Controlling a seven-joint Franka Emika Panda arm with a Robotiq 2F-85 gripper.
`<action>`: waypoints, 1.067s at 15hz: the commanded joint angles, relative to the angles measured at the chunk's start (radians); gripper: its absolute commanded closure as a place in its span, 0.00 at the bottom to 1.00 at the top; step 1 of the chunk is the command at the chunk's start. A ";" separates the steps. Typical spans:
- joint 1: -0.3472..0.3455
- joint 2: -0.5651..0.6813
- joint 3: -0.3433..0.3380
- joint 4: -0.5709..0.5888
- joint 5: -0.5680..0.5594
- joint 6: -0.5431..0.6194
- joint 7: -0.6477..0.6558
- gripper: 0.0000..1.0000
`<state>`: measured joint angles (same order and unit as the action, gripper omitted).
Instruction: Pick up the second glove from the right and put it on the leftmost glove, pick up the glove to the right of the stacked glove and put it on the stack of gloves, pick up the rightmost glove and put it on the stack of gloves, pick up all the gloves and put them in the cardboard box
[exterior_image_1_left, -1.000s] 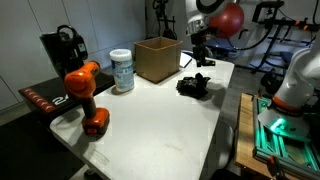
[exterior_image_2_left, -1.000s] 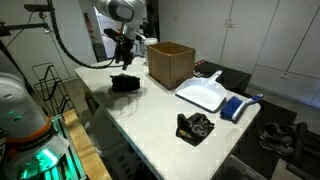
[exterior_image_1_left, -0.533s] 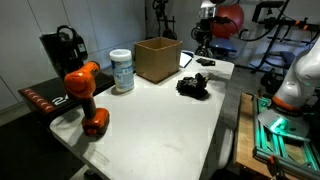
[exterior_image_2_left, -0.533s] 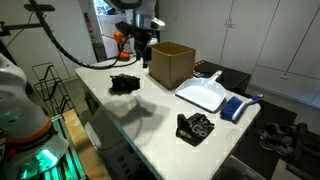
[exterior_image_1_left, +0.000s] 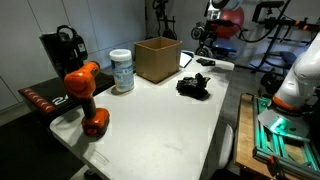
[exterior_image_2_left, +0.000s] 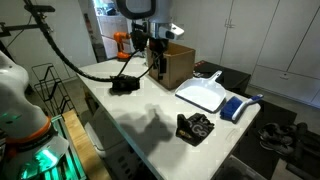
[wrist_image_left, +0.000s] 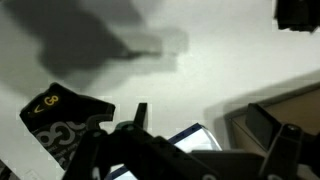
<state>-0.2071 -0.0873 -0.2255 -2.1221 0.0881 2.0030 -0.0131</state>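
Note:
The stack of gloves is a lumpy black heap (exterior_image_1_left: 194, 86) lying on the white table (exterior_image_1_left: 150, 125), also seen in an exterior view (exterior_image_2_left: 125, 84). The brown cardboard box (exterior_image_1_left: 157, 58) stands open-topped at the back; its side (exterior_image_2_left: 177, 66) shows in an exterior view and its edge (wrist_image_left: 285, 105) in the wrist view. My gripper (exterior_image_2_left: 157, 58) hangs in the air beside the box, well above and away from the heap. In an exterior view the gripper (exterior_image_1_left: 204, 38) is high at the back. It is open, with nothing between the fingers (wrist_image_left: 140, 112).
A white canister (exterior_image_1_left: 122, 70), an orange drill (exterior_image_1_left: 85, 95) and a black machine (exterior_image_1_left: 62, 48) stand on one side of the table. A white dustpan (exterior_image_2_left: 205, 95), a blue brush (exterior_image_2_left: 237, 108) and a dark patterned lump (exterior_image_2_left: 195, 127) lie on the other side.
My gripper has risen from just above the glove heap and swung across towards the cardboard box. The heap stays on the table.

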 joint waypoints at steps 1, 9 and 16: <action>-0.001 0.001 0.003 0.004 0.001 -0.003 0.000 0.00; -0.108 0.255 -0.084 0.121 0.044 0.186 -0.331 0.00; -0.194 0.439 -0.070 0.247 0.040 0.203 -0.334 0.00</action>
<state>-0.3684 0.2688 -0.3137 -1.9427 0.1061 2.1906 -0.3347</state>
